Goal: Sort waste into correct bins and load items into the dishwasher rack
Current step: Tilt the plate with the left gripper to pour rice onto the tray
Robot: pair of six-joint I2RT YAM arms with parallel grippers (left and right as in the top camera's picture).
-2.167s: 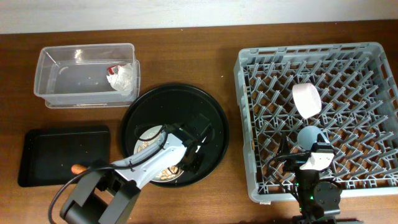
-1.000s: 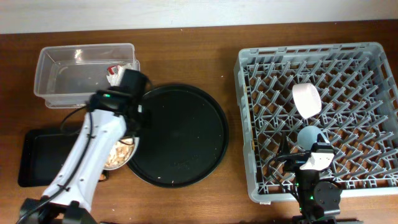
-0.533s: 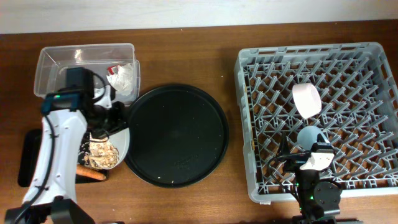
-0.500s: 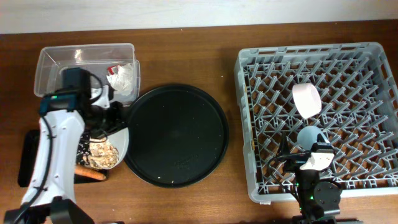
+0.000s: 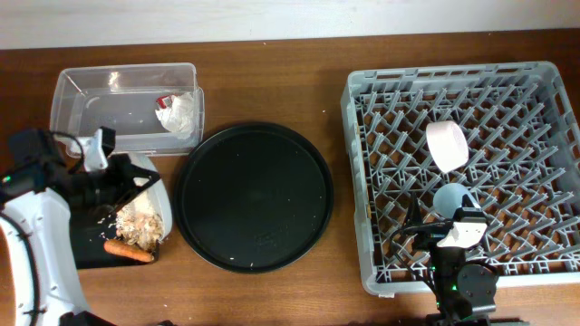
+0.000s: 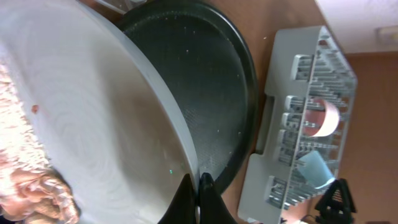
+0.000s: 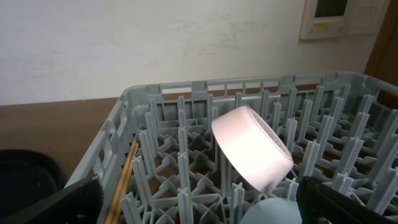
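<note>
Brown desk (image 5: 272,86): the left arm stretches far left, the left tool (image 6: 197,186) clamped on the plate (image 5: 147,181), which tips over the tray (image 5: 89,256); half a second earlier it hung nearer the tub (image 5: 127,69). The right tool (image 5: 460,226) gapes wide at the rack (image 5: 544,81).

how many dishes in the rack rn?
2. Bowl near the middle of the rack; cup just below it in overhead view. Plate outside, in left gripper. None look hidden.

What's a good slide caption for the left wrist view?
Left pincer clamps the plate rim, leftovers on it; round black tray and dishwasher rack beyond.
</note>
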